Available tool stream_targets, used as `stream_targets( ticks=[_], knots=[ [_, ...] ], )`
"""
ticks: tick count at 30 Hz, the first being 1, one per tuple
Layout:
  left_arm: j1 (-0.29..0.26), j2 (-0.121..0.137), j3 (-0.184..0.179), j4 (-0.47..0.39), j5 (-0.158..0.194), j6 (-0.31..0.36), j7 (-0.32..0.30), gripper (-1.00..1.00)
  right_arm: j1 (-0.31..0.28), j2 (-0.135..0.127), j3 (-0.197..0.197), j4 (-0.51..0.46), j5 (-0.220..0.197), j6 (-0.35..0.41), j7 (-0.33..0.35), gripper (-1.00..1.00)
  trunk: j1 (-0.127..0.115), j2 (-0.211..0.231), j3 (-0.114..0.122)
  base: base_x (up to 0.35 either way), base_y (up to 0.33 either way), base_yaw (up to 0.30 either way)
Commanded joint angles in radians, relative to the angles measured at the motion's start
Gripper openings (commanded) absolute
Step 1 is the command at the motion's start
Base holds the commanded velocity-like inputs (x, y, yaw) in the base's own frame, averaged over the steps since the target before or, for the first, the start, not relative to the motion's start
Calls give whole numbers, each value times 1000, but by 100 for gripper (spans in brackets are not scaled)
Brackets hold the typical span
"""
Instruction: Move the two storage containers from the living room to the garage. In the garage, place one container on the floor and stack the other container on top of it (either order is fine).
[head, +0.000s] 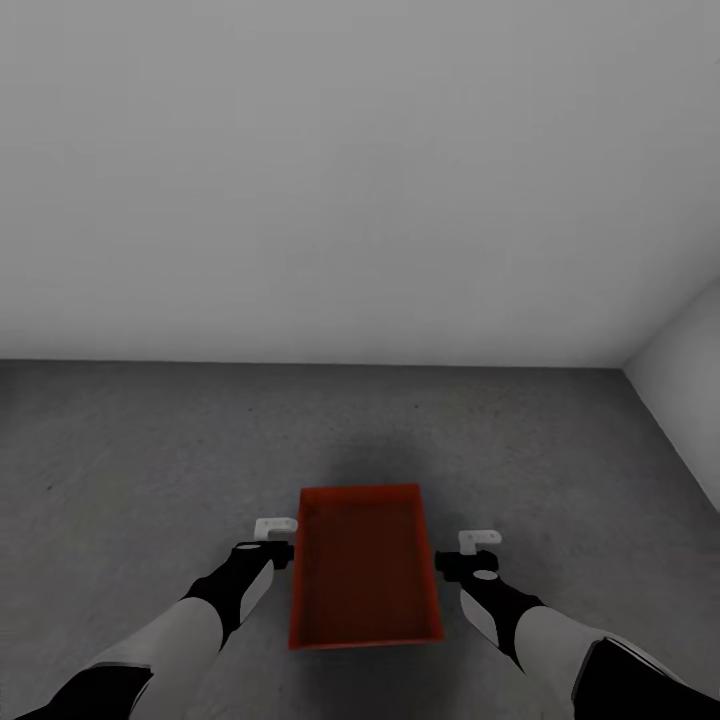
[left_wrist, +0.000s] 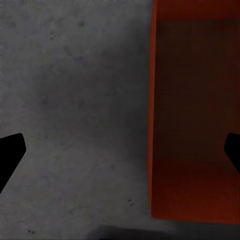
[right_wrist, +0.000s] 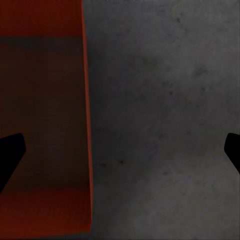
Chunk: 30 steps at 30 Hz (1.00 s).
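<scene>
An open orange-red rectangular plastic storage bin (head: 364, 566) sits on the dark grey speckled concrete floor (head: 150, 450) of a bare room with a plain grey-white wall (head: 360, 180), between the two arms. The left tool (head: 276, 527) hovers just beside its left long wall and the right tool (head: 479, 540) just beside its right; both are spread wide, each straddling a rim and holding nothing. The bin looks light, with thin walls that would likely flex. A pinch on each long rim near mid-length should lift it level.
</scene>
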Motion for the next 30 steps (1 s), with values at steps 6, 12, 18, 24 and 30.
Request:
stream_targets(
  ticks=[6,12,18,24,30],
  knots=[
    [0,0,0,-2,0,6,3,100,0,0,8,0,-10,-3,-3,100,-23,42,18,0,0,0],
    [0,0,0,-2,0,6,3,100,0,0,8,0,-10,-2,-2,100,-46,84,37,0,0,0],
    [0,0,0,-2,0,6,3,100,0,0,8,0,-10,-3,-2,100,-69,126,56,0,0,0],
    [0,0,0,-2,0,6,3,100,0,0,8,0,-10,-3,-2,100,-92,168,75,0,0,0],
    [0,0,0,-2,0,5,3,100,0,0,8,0,-10,-3,-2,100,-115,210,94,0,0,0]
  ],
)
